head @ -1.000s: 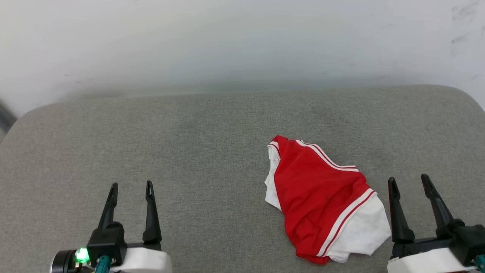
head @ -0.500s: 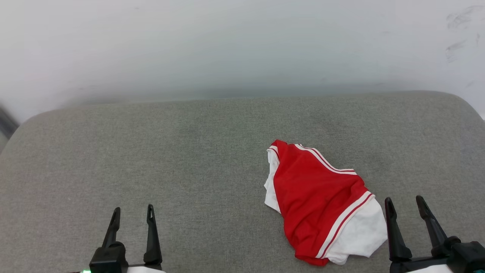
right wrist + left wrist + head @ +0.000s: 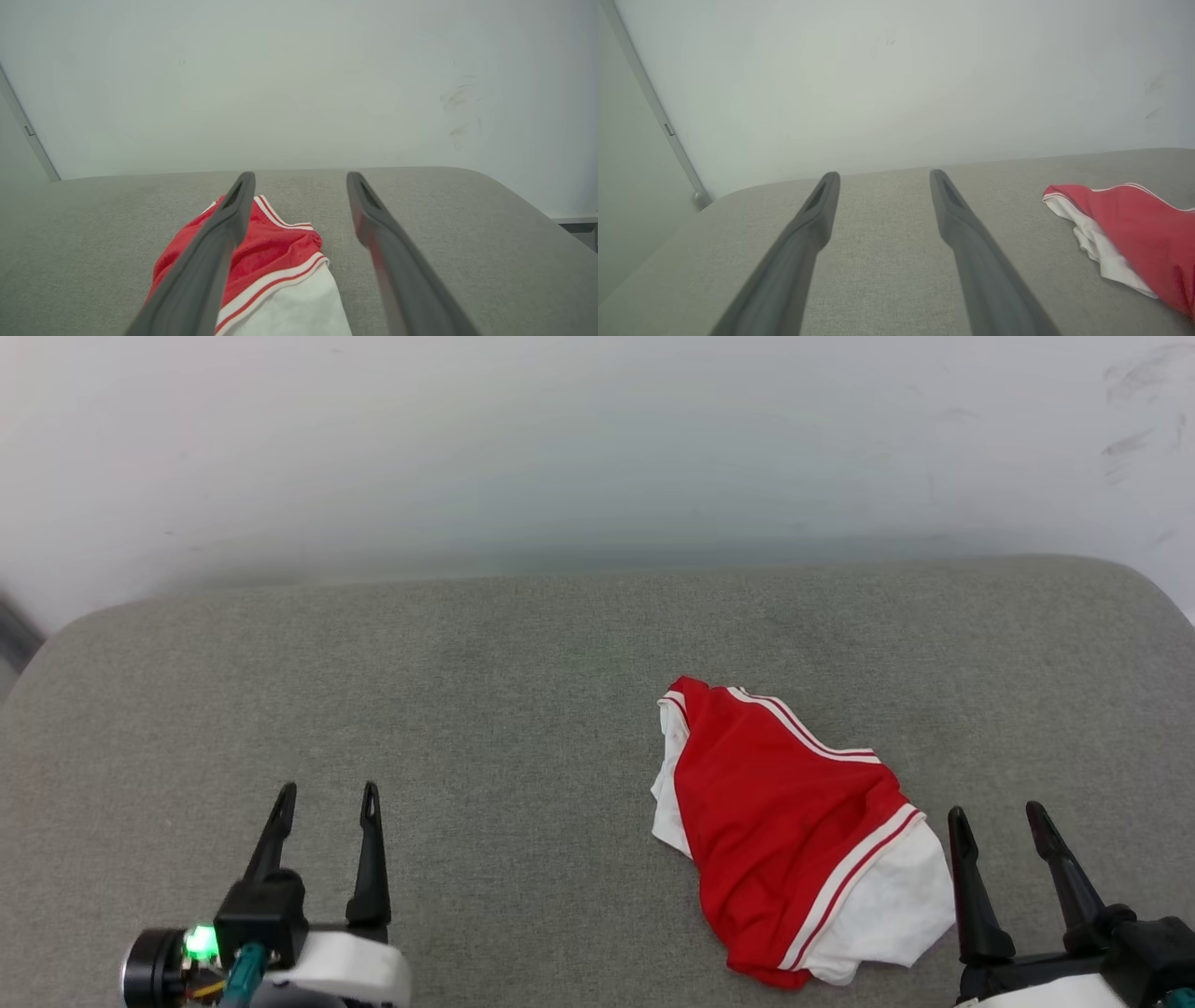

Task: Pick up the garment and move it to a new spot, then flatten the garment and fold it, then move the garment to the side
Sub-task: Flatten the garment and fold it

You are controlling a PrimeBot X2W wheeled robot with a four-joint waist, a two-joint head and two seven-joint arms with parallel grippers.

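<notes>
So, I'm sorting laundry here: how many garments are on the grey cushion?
1: a crumpled red jersey T-shirt with white sleeves, lying right of centre on the grey cushion, towards its near edge. Something thin could hide beneath it.

Broad grey woven-fabric cushion (image 3: 467, 691) against a plain off-white wall (image 3: 560, 448).
Its far corners are rounded; faint dark scuff marks (image 3: 1134, 439) sit above the far right corner.

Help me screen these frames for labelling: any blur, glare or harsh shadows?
Head view: soft, even light; the garment is sharp, with a faint shadow band where the cushion meets the wall. Left wrist view: the jaws of the left gripper blur toward the lens, and the garment is softer. Right wrist view: the jaws of the right gripper blur likewise; no glare anywhere.
</notes>
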